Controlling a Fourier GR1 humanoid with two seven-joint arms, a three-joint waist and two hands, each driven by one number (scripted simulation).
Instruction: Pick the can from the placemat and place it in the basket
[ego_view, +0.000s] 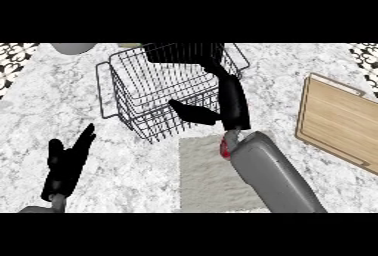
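The wire basket (129, 85) stands at the middle back of the counter. My right hand (232, 102) reaches over its right side with straight fingers and the thumb spread toward the left. At its fingertips a dark blocky shape (181, 52) sits at the basket's far end; I cannot tell whether it is the can. A small red thing (224, 148) peeks out beside my right wrist at the far edge of the pale placemat (207, 175), mostly hidden by the forearm. My left hand (66, 165) rests open at the lower left, fingers up.
A wooden cutting board (339, 125) lies at the right edge. A grey rounded object (71, 47) shows at the top left, behind the basket. Patterned tile (15, 62) borders the counter's far corners.
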